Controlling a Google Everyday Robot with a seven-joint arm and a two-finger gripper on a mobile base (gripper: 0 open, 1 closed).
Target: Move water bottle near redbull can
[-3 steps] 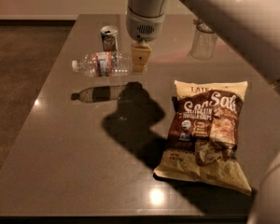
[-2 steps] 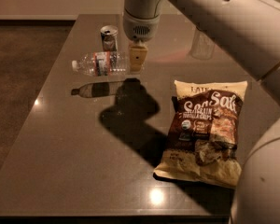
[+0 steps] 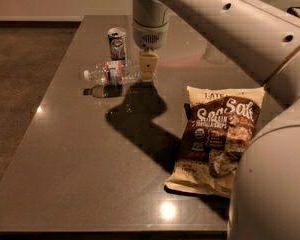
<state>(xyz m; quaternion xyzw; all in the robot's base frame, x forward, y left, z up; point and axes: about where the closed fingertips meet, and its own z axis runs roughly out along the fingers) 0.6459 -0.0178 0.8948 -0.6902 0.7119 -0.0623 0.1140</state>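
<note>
The water bottle [image 3: 111,73] is held on its side just above the dark table [image 3: 80,159], white cap pointing left, label around its middle. The redbull can [image 3: 117,43] stands upright just behind it, a short gap away. My gripper [image 3: 148,67] hangs from the arm [image 3: 225,19] and sits low at the bottle's right, base end, touching it. Its shadow falls on the table in front.
A large brown and cream chips bag [image 3: 220,136] lies at the right front of the table. A clear glass tumbler [image 3: 215,53] stands at the back right, partly behind my arm. The table's left edge runs along a brown floor.
My gripper has shifted slightly left and come down toward the table at the bottle's base end. The bottle has come down too; the can has not visibly moved.
</note>
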